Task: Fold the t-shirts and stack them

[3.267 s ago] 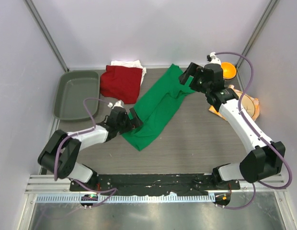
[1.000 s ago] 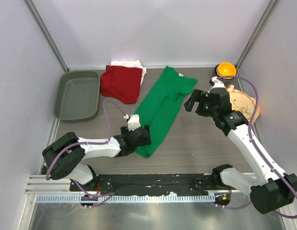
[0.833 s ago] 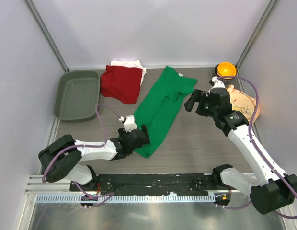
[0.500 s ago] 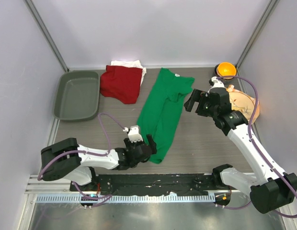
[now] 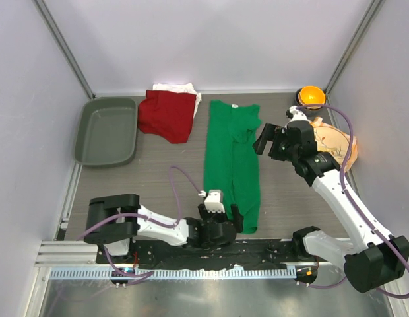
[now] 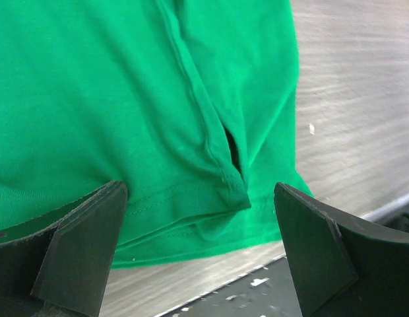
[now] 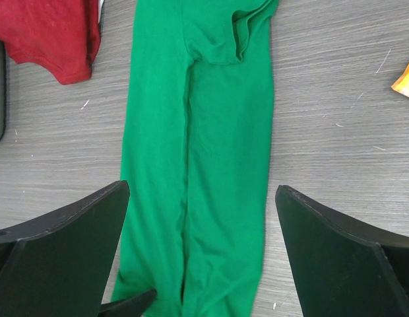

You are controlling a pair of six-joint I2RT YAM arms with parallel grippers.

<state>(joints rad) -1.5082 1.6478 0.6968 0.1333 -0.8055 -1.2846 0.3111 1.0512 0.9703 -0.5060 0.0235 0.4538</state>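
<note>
I see my left claw (image 6: 199,191) gaping over the green t-shirt (image 5: 231,158) hem, and my right claw (image 5: 263,140) gaping beside its upper half.

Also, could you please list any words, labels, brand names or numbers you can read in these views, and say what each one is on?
No text can be read in any view.
White neck label on the green t-shirt: too small to read.
Dark red t-shirt: no print visible.
Grey tray: no markings visible.
</note>
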